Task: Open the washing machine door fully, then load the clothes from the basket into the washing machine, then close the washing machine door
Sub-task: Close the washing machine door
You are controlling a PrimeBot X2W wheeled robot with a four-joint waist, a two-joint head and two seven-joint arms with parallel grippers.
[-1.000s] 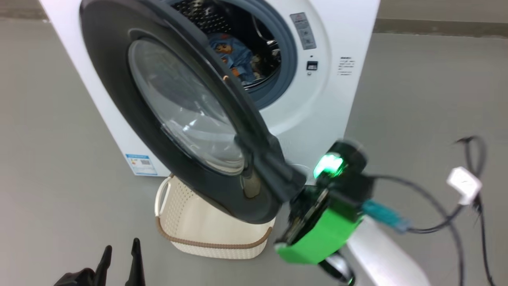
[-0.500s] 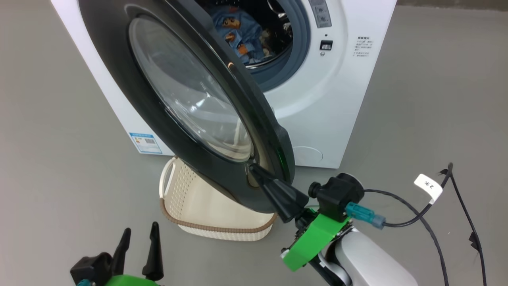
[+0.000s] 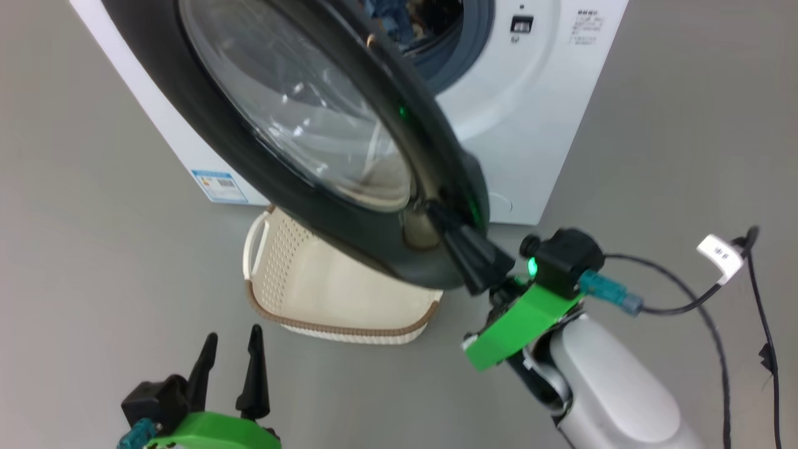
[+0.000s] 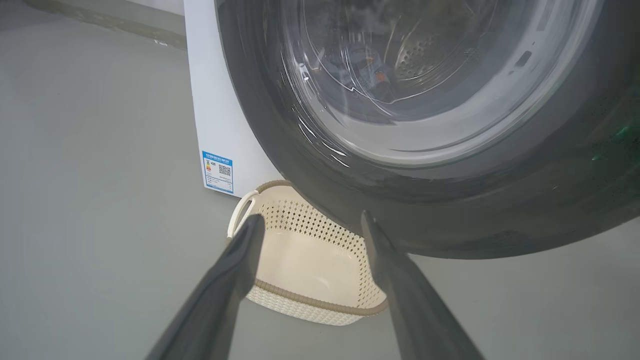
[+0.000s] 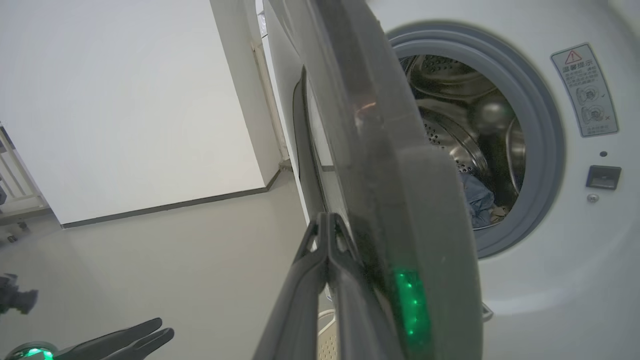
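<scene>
Smooth grey floor (image 3: pixel 93 280) all round, and a plain white wall (image 5: pixel 125 100) w/ dark skirting off to the machine's side. The big white boxy front-loader washing machine (image 3: pixel 536 125) stands on the floor. Its large round door w/ glossy black rim and clear glass bowl (image 3: pixel 206 137) is swung part open. The door's free edge juts out over the small cream perforated plastic basket w/ brown woven-look rim (image 3: pixel 336 329). The basket sits on the floor just in front of the machine, its inside bare cream. Light-blue printed clothes (image 5: pixel 475 197) lie inside the steel drum.

There's open floor left and right of the machine. A black cable w/ white tag (image 3: pixel 720 259) hangs at far right.

Right end effector (image 5: pixel 327 222): fingers pinched together w/ nothing between them, tips against the door's black rim near its free edge. Left end effector (image 3: pixel 233 332): low, well apart from the door, fingers spread w/ a clear gap, holding nothing.
</scene>
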